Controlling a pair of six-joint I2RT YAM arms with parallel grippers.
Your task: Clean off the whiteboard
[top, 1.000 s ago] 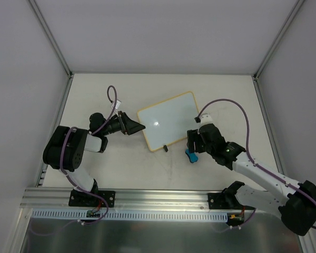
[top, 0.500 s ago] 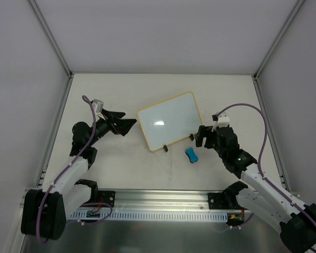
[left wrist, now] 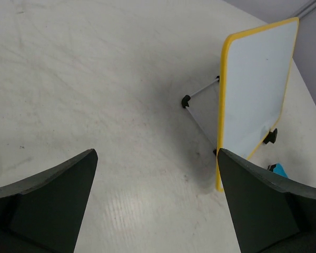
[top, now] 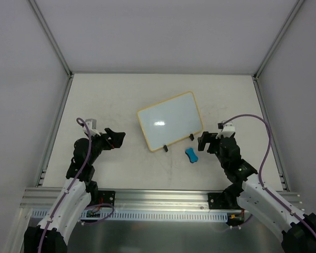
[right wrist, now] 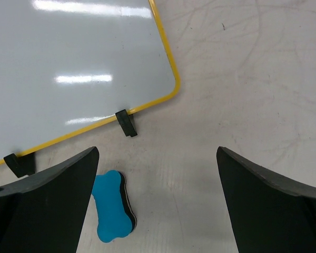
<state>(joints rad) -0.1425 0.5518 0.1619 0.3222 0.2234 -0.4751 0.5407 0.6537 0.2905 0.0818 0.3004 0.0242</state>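
Observation:
The whiteboard (top: 168, 120) with a pale-yellow frame stands propped mid-table, its surface white with no writing visible; it also shows in the left wrist view (left wrist: 258, 89) and the right wrist view (right wrist: 68, 74). A small blue bone-shaped eraser (top: 191, 154) lies on the table by the board's near right corner and shows in the right wrist view (right wrist: 111, 206). My left gripper (top: 115, 137) is open and empty, left of the board (left wrist: 155, 205). My right gripper (top: 206, 141) is open and empty, just right of the eraser (right wrist: 158, 205).
Two black clips (right wrist: 126, 122) sit on the board's near edge. A thin wire stand leg (left wrist: 200, 95) props the board from behind. Metal posts and grey walls (top: 52, 37) enclose the table. An aluminium rail (top: 158, 197) runs along the near edge.
The right gripper opened wider and drew back to the right. The left gripper pulled away from the board's left edge, back and to the left.

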